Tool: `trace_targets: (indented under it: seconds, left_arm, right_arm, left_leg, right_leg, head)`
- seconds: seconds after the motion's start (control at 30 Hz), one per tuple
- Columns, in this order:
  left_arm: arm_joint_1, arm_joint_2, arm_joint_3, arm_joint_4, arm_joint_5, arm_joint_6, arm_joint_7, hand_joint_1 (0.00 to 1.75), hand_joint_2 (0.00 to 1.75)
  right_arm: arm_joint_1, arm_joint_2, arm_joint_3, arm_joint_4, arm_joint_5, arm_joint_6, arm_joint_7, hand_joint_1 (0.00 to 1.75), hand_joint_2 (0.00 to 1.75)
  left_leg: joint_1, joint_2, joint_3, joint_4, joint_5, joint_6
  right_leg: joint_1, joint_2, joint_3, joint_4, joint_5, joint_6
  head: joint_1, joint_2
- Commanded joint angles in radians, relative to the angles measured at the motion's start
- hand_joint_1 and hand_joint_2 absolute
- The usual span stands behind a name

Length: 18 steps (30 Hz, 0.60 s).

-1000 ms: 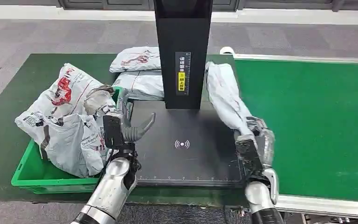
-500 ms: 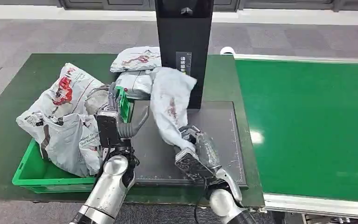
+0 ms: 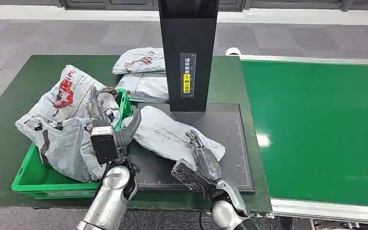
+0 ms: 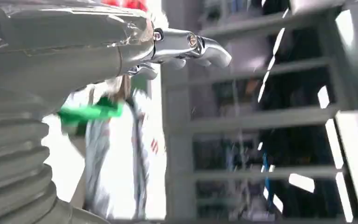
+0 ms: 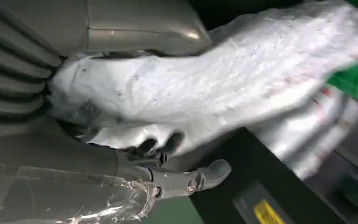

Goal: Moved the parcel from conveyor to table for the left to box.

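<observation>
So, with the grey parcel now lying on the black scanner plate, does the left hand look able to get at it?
Probably yes: the left hand is raised right beside the near end of the grey parcel, nothing lies between them, though the right hand is at its other end.

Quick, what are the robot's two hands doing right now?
Left hand: open, holding nothing, raised beside the green bin.
Right hand: open over the grey parcel lying on the black pad.
</observation>
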Motion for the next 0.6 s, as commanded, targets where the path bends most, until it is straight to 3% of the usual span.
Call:
trace_targets:
  seconds: [0.03,0.07,0.27,0.4,0.5,0.6]
  left_arm:
    - [-0.082,0.075,-0.158,0.206,-0.107,-0.195,0.151,0.0,1.75]
    - [-0.115,0.079,-0.194,0.288,-0.132,-0.291,0.19,0.0,1.75]
    - [-0.188,0.069,-0.336,0.526,-0.379,-0.386,0.221,0.0,1.75]
    - [-0.189,0.065,-0.33,0.539,-0.388,-0.385,0.216,0.0,1.75]
    - [-0.217,0.081,-0.422,0.589,-0.535,-0.391,0.288,0.0,1.75]
    - [-0.217,0.081,-0.422,0.589,-0.535,-0.391,0.288,0.0,1.75]
  right_arm:
    - [0.039,-0.024,-0.137,-0.118,-0.221,-0.062,-0.194,0.0,0.0]
    - [0.035,-0.02,-0.156,-0.116,-0.284,-0.052,-0.217,0.0,0.0]
    - [0.032,-0.022,-0.195,-0.077,-0.511,0.075,-0.264,0.0,0.0]
    - [0.025,-0.022,-0.196,-0.069,-0.515,0.08,-0.264,0.0,0.0]
    - [0.019,-0.02,-0.207,-0.065,-0.546,0.111,-0.25,0.0,0.0]
    - [0.019,-0.02,-0.207,-0.065,-0.546,0.111,-0.25,0.0,0.0]
  left_leg:
    - [-0.001,0.0,0.002,-0.002,0.001,0.001]
    - [-0.001,0.0,0.003,-0.003,0.001,0.002]
    - [-0.002,-0.001,0.003,-0.002,0.001,0.002]
    - [-0.002,0.003,0.002,-0.001,0.001,0.001]
    - [-0.002,0.004,0.003,-0.001,0.001,0.001]
    - [-0.002,0.004,0.003,-0.001,0.001,0.001]
  right_leg:
    - [0.0,-0.005,0.003,-0.002,0.0,0.0]
    - [0.0,-0.007,0.004,-0.002,0.0,0.0]
    - [-0.001,-0.006,0.004,-0.002,0.0,0.0]
    - [-0.002,-0.001,0.002,-0.001,0.001,0.0]
    - [-0.001,-0.001,0.002,-0.002,0.001,-0.001]
    - [-0.001,-0.001,0.002,-0.002,0.001,-0.001]
  head:
    - [0.0,0.0]
    - [0.0,0.0]
    - [0.0,0.0]
    - [0.0,0.0]
    - [0.0,0.0]
    - [0.0,0.0]
